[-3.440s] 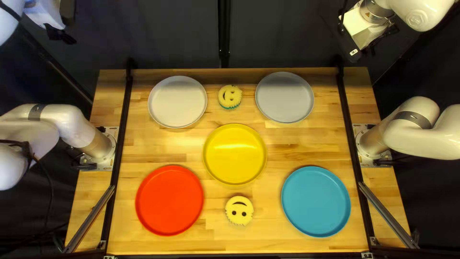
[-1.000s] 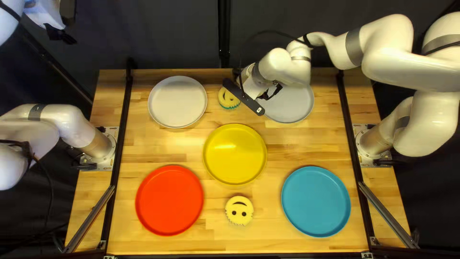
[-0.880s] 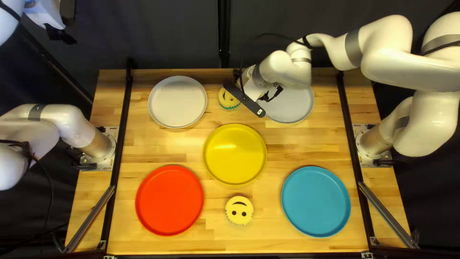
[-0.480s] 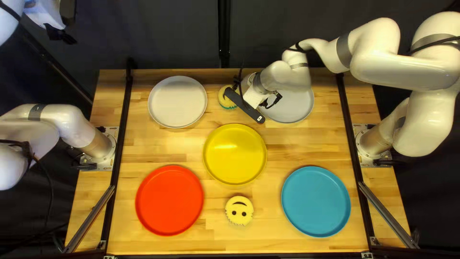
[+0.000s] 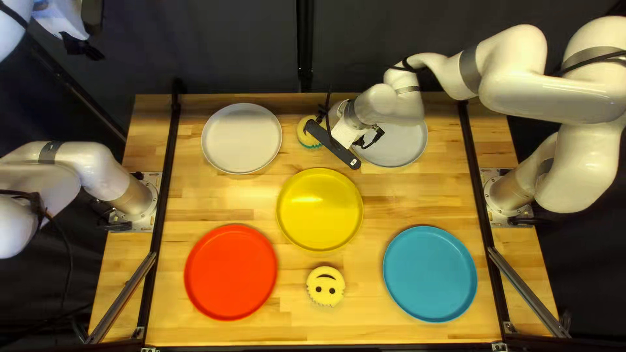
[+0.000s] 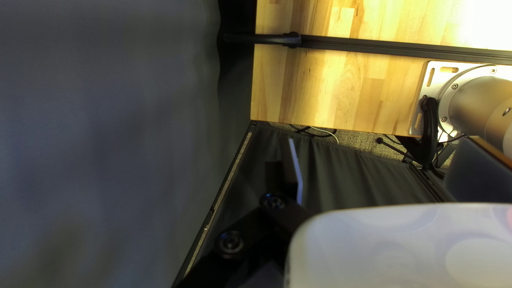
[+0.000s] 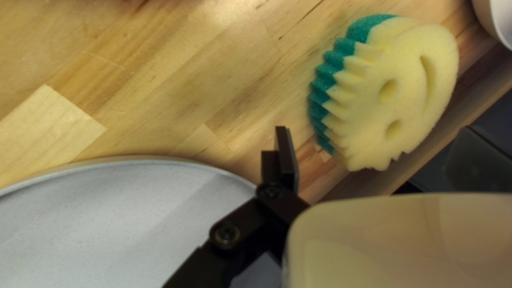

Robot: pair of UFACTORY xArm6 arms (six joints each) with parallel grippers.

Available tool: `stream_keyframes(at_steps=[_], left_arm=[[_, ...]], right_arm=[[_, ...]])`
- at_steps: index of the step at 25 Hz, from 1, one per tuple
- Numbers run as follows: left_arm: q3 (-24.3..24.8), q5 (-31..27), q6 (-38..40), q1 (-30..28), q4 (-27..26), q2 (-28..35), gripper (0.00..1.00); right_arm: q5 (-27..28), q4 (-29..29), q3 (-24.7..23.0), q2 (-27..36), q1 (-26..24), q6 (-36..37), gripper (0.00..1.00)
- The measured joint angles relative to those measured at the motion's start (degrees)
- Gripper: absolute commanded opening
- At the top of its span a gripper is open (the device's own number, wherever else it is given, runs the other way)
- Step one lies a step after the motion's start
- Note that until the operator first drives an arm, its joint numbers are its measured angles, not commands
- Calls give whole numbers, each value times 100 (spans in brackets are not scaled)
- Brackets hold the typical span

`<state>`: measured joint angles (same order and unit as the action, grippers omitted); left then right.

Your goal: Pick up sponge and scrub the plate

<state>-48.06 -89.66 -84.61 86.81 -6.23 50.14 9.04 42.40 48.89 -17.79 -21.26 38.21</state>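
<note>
Two yellow sponges (image 7: 408, 109), one with green underside, jagged edges, cutout faces (smiling).

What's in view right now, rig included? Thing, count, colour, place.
Yellow plate: 1, yellow, centre
Red plate: 1, red, near left
Blue plate: 1, blue, near right
Far-left plate: 1, pale, far left
Far-right plate: 1, pale grey, far right, partly hidden
Far sponge: 1, yellow/green, between pale plates
Near sponge: 1, yellow, near edge
Table: 1, wooden, below these
Curtain: dark, behind table
Arms: 2, white, table sides
Left gripper: 1, black, off table, open
Right gripper: 1, black, by far sponge, open
</note>
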Motion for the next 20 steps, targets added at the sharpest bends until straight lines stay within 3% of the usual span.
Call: stream_keyframes(at_steps=[5,10,18,20], left_arm=[[0,0,0,0,0,0,100],[0,0,0,0,0,0,100],[0,0,0,0,0,0,100],[0,0,0,0,0,0,100]], right_arm=[[-230,772,113,-226,-58,-540,100],[-380,1137,184,-340,-193,-713,100],[-490,829,263,-443,-397,-232,100],[-524,794,278,-477,-428,-182,86]])
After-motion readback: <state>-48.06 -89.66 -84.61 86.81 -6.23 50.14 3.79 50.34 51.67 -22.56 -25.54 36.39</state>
